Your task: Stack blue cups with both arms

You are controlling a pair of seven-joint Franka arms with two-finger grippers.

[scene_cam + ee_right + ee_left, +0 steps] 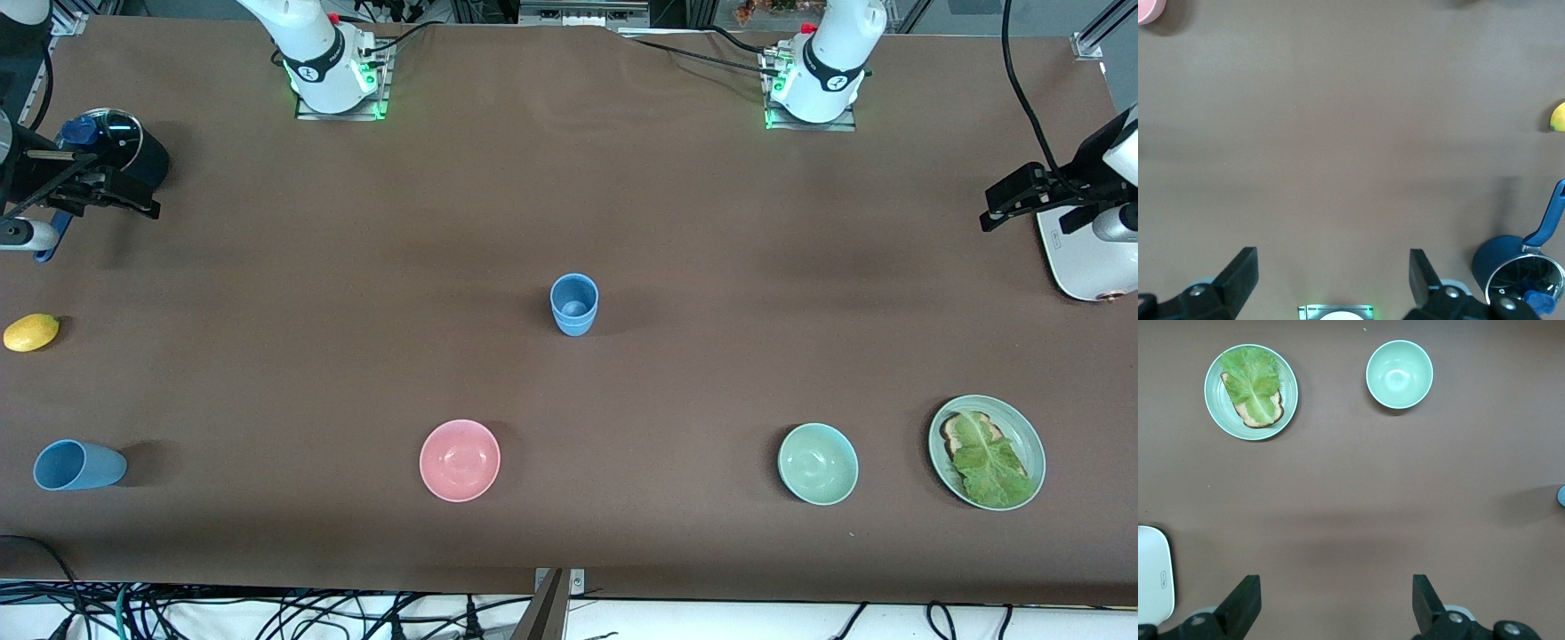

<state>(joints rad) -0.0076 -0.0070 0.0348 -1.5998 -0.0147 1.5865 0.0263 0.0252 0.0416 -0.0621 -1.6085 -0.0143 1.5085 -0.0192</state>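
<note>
One light-blue cup stands upright in the middle of the table; a line low on its wall may be a second cup nested with it, I cannot tell. A sliver of it shows in the left wrist view. Another blue cup lies on its side near the front camera at the right arm's end. My right gripper is open and empty, up over the table beside the saucepan. My left gripper is open and empty, up over the left arm's end.
A navy lidded saucepan and a lemon are at the right arm's end. A pink bowl, pale green bowl and plate with toast and lettuce lie nearer the camera. A white appliance sits under the left gripper.
</note>
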